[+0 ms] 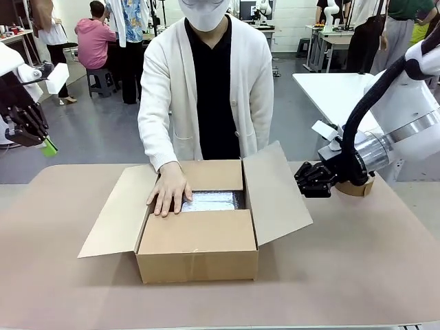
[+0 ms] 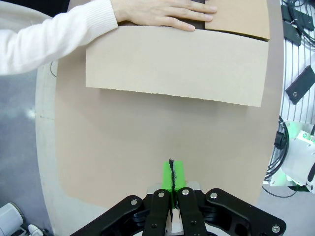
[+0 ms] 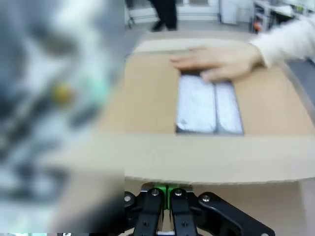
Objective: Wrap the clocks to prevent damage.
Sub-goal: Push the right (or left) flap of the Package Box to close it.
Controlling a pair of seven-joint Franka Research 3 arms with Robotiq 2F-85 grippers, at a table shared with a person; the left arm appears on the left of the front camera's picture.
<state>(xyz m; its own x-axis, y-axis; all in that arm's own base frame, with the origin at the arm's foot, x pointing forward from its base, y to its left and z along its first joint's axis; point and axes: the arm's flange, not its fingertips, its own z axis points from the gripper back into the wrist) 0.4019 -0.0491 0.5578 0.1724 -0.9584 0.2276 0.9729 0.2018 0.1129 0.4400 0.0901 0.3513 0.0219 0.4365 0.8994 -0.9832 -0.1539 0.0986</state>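
A cardboard box (image 1: 199,240) stands mid-table, its near flap folded down and its side flaps (image 1: 113,213) spread outward. Silvery bubble wrap (image 1: 210,201) (image 3: 209,105) shows through the gap in the top; the clocks are hidden. The person's hand (image 1: 168,192) (image 3: 216,61) (image 2: 162,12) presses on the far flap and the edge of the wrap. My left gripper (image 1: 31,130) (image 2: 171,174) hangs shut at the far left, above the table's edge and well clear of the box. My right gripper (image 1: 313,180) (image 3: 167,189) is shut and empty, just right of the box's right flap (image 1: 275,196).
The tan table (image 1: 344,275) has free room in front of and to the right of the box. A small brown object (image 1: 357,187) sits behind my right gripper. A white table (image 1: 337,89) stands at the back right. The left part of the right wrist view is blurred.
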